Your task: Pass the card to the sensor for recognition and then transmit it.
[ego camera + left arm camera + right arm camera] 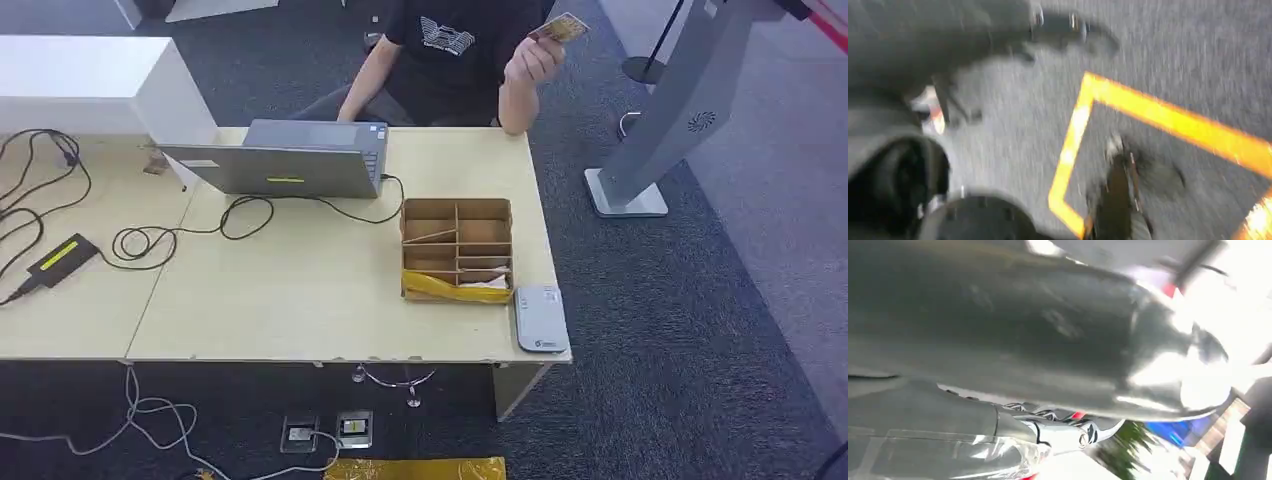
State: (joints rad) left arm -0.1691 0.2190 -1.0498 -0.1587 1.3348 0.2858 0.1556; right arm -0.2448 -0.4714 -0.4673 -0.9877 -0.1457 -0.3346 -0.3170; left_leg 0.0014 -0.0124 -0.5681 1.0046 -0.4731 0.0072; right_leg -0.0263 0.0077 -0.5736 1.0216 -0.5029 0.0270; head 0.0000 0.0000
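My left hand [1013,32] hangs low over grey carpet crossed by yellow floor tape [1168,120]. It appears as a grey blur with darker fingers [1075,31], and I cannot tell how far they are spread or whether they hold anything. In the right wrist view, my right hand [998,330] is a large, smeared silver-grey shape close to the lens. I cannot tell whether it is open or closed.

From the head view, a pale wooden worktop [300,300] stretches across in front of me. At its near right corner lies a flat, white and grey rectangular card sensor [541,318]. Just behind and beside it sits a brown cardboard divider box [457,250] with yellow tape along its near side. On the left, a small black device with a yellow label [62,258] lies among looping black cables [180,235]. Farther back stands an open grey laptop [290,160].

Beyond the far edge sits a person in a black T-shirt [450,45]. The person's raised hand [533,62] pinches a small gold-coloured card [565,27] in the air, well apart from the sensor. A grey metal stand [670,110] rises from the carpet to the right.
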